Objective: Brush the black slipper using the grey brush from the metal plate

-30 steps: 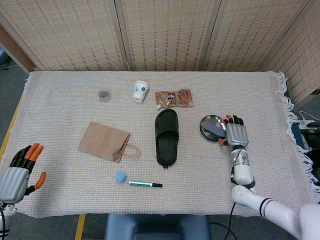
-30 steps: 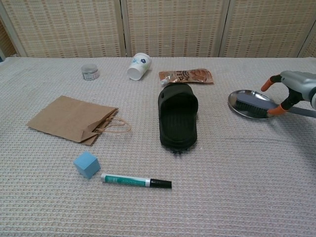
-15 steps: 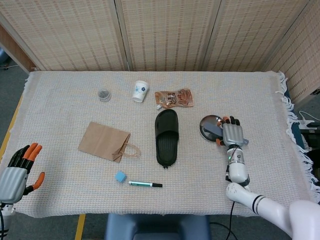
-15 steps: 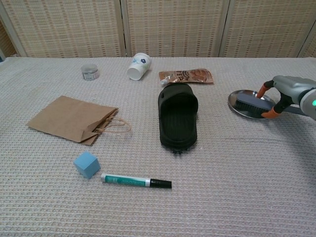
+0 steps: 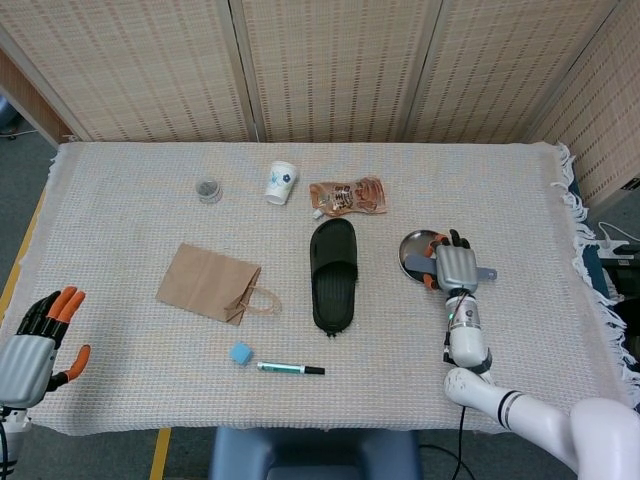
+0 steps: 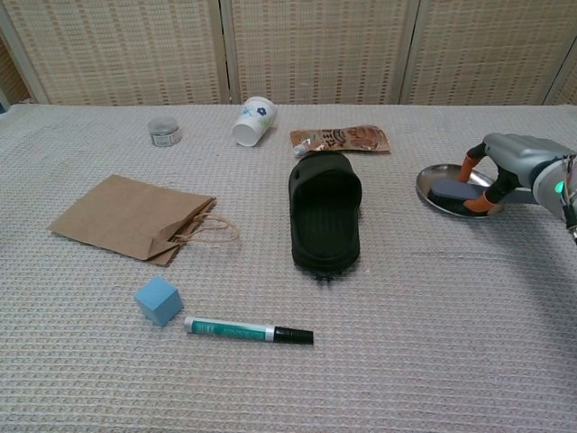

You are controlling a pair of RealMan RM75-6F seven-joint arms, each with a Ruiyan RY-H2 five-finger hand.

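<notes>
From the head view, you have a table (image 5: 560, 330) draped in a pale waffle-weave cloth. The black slipper (image 5: 333, 273) lies near the middle, a moulded rubbery slide with its rounded strap end toward 12 o'clock. At 3 o'clock from it sits the round, shiny metal plate (image 5: 410, 248). Your right hand (image 5: 455, 268) rests over the plate's right side with its fingers curled down around the grey brush (image 5: 421, 266), whose handle end pokes out past the hand toward 3 o'clock. Your left hand (image 5: 38, 335) hangs off the table's near left corner, fingers spread, holding nothing. At 9 o'clock from the slipper lies a flat brown paper bag (image 5: 210, 284) with looped handles. Toward 7 o'clock are a small blue cube (image 5: 240, 353) and a green marker (image 5: 290, 369). Along the far side sit a tipped paper cup (image 5: 281, 183), a crinkled brown pouch (image 5: 347, 196) and a small round jar (image 5: 208, 189).

From the chest view, the slipper (image 6: 325, 220) shows its open hollow and a ridged sole edge. The plate (image 6: 436, 188) lies at 3 o'clock from it, and the brush (image 6: 455, 190) sits in it, dark bristles down and a smooth grey back, gripped by your right hand (image 6: 508, 164) between orange-tipped fingers (image 6: 467, 164).
</notes>
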